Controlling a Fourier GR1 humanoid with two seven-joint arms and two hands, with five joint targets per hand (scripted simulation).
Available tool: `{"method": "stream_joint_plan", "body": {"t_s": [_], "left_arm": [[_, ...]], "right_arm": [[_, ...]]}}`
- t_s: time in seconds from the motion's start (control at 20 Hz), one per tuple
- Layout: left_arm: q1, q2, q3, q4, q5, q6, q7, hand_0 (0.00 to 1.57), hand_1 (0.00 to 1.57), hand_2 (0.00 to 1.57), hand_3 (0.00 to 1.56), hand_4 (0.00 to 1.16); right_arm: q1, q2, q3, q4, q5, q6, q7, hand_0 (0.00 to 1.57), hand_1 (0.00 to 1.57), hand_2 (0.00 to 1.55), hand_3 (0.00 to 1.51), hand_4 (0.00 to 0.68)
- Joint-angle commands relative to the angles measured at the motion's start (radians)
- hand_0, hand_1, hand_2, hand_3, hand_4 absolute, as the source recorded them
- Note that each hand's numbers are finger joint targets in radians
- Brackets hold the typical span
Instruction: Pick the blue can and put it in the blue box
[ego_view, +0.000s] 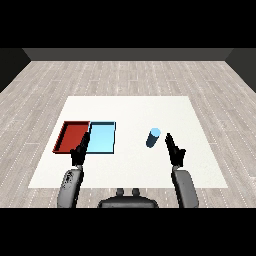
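Blue can (153, 137) stood on white table (130, 107), apart from light blue tray (102, 137) | right hand (175, 150) just beside, fingers straight | left hand (79, 152) relaxed, fingers overlapping the seam with red tray (71, 137) | wood floor (130, 75) around.
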Motion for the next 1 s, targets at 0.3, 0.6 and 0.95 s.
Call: {"method": "stream_joint_plan", "body": {"t_s": [0.3, 0.6, 0.95], "left_arm": [[-0.046, -0.035, 0.020, -0.091, 0.079, -0.051, -0.177, 0.00, 0.00, 0.00, 0.00, 0.00], [-0.019, -0.018, 0.059, -0.002, 0.137, -0.133, -0.312, 0.00, 0.00, 0.00, 0.00, 0.00], [0.003, -0.029, 0.042, -0.095, 0.114, -0.097, -0.266, 0.00, 0.00, 0.00, 0.00, 0.00]], "right_arm": [[-0.199, 0.023, -0.048, 0.032, -0.106, 0.086, -0.106, 0.00, 0.00, 0.00, 0.00, 0.000], [-0.191, -0.006, -0.104, 0.120, -0.177, 0.178, -0.230, 0.00, 0.00, 0.00, 0.00, 0.000], [-0.224, 0.007, -0.074, 0.238, -0.118, 0.177, -0.316, 0.00, 0.00, 0.00, 0.00, 0.000]]}}
